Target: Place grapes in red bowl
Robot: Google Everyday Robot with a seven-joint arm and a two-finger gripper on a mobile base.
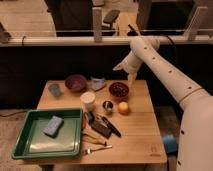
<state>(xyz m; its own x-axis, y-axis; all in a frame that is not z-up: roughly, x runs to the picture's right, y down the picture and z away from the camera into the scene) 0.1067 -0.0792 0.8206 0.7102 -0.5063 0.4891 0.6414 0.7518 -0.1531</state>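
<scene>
One bunch of grapes (119,89) lies in the one red bowl (110,93) near the desk's (135,135) far edge. The arm bends down, its gripper (131,80) hanging beside that bowl's right rim; it stands wide open.

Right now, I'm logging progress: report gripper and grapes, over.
Gripper hanging beside red bowl, picture right. Grapes look to lie in the red bowl. Orange fruit and metal cup in front, not in the way.
</scene>
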